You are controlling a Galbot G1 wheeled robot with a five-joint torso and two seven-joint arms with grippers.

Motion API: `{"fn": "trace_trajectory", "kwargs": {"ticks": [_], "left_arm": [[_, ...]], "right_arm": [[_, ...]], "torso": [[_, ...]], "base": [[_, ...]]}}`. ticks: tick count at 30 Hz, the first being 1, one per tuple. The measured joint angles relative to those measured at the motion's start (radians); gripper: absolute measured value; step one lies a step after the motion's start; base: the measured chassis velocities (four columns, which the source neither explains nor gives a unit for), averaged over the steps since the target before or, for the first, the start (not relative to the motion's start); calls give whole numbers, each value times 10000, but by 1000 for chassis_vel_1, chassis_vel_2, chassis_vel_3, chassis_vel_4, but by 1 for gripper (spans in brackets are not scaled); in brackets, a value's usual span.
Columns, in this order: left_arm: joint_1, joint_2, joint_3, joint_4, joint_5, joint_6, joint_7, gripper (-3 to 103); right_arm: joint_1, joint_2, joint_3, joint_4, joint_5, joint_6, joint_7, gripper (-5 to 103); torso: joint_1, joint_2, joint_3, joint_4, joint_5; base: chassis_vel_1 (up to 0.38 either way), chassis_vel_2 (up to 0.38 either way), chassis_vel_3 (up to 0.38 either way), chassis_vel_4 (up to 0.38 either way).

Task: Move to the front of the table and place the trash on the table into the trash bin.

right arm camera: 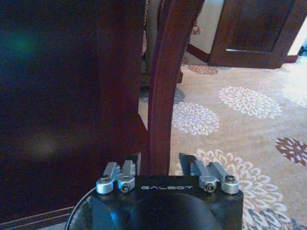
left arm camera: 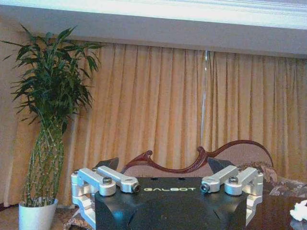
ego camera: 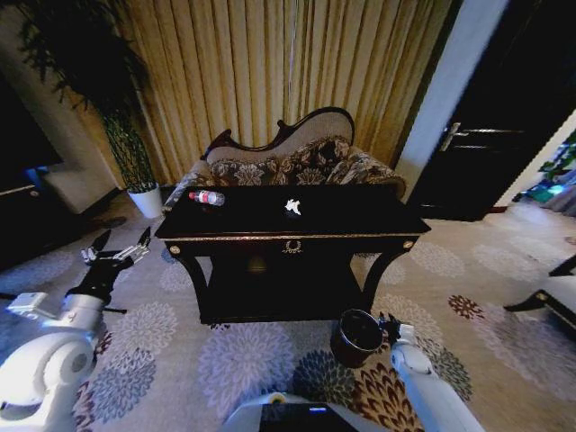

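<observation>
The table (ego camera: 360, 222) is near-black wood with gold trim, a central gold ornament, curved legs and a lower shelf. A clear bottle (ego camera: 207, 197) (red cap, red-white label) lies on its side near the far left corner. A white crumpled scrap (ego camera: 292, 207) sits mid-top. The round dark trash bin (ego camera: 357, 337) stands upright on the carpet before the right leg.

Dark table (ego camera: 360, 219) (gold trim), clear bottle (ego camera: 206, 197) lying near its left end, white scrap (ego camera: 292, 206) mid-top

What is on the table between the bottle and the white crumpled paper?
Nothing. In the head view, bare dark tabletop runs between the bottle and the white crumpled scrap.
</observation>
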Motion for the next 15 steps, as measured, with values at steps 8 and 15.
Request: {"fn": "trace_trajectory", "kwargs": {"ticks": [8,15], "left_arm": [[-18,-31,34,30,-1,-10,6,100],[-21,-46,46,51,1,-22,18,100]], "right_arm": [[-46,-53,52,34,1,-13,6,76],[-51,-35,61,59,12,-30,9,99]], "torso": [[0,0,0,-1,0],[0,0,0,0,0]], "base": [[0,0,0,0],[0,0,0,0]]}}
